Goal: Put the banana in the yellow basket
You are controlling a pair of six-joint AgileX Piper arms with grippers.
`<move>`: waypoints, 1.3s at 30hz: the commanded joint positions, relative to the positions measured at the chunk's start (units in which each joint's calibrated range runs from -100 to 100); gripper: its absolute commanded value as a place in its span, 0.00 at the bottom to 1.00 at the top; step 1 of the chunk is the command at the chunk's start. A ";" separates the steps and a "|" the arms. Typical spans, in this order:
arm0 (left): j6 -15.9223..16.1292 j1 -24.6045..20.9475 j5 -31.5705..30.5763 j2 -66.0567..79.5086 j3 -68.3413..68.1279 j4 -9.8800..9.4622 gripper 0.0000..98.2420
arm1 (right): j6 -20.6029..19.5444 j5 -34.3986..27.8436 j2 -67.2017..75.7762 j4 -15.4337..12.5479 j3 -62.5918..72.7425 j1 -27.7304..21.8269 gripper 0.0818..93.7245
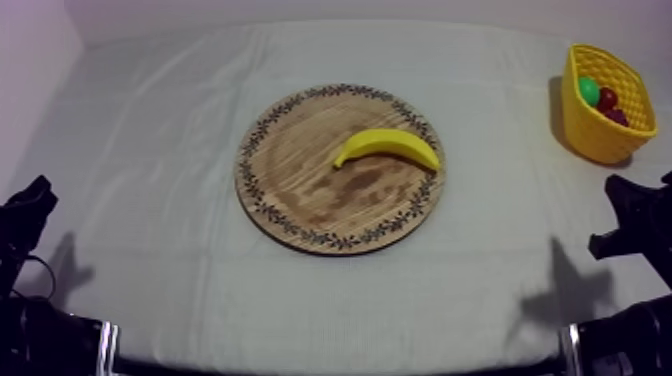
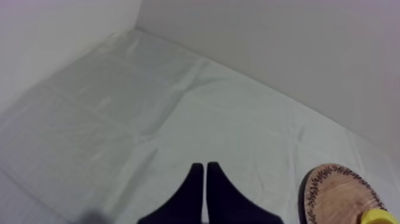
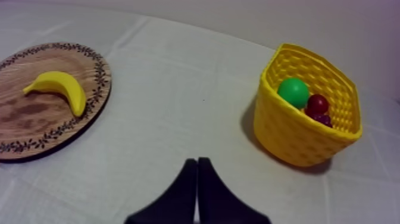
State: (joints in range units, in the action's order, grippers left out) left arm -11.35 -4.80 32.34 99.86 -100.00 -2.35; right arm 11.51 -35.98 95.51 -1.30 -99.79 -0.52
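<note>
A yellow banana lies on the right half of the round wooden board in the middle of the table. The yellow basket stands at the far right. My left gripper rests low at the left edge and my right gripper is raised at the right, just in front of the basket. In the left wrist view the gripper is shut on nothing, beside the board. The right gripper is also shut on nothing, above the cloth in front of the basket.
The basket holds a green round fruit, a small red fruit and something dark purple. Bare cloth surrounds the board. Pale walls close the table at the back and the left.
</note>
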 commanded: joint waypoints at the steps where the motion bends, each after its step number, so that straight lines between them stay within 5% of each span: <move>1: 0.00 -0.01 0.00 -0.04 0.00 -0.02 0.00 | 1.31 0.01 0.17 -0.04 0.01 -0.32 0.00; 25: 0.02 -0.01 0.00 -0.04 0.00 -0.02 0.00 | 8.26 -2.56 -2.94 0.16 3.51 -0.73 0.00; 39: 0.01 -0.01 0.00 -0.04 0.00 -0.02 0.00 | 7.67 -24.13 -31.89 -3.10 47.91 0.19 0.00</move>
State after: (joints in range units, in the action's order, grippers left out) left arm -11.32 -4.80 32.34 99.86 -100.00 -2.35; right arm 18.86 -56.47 70.93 -4.11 -65.38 -0.61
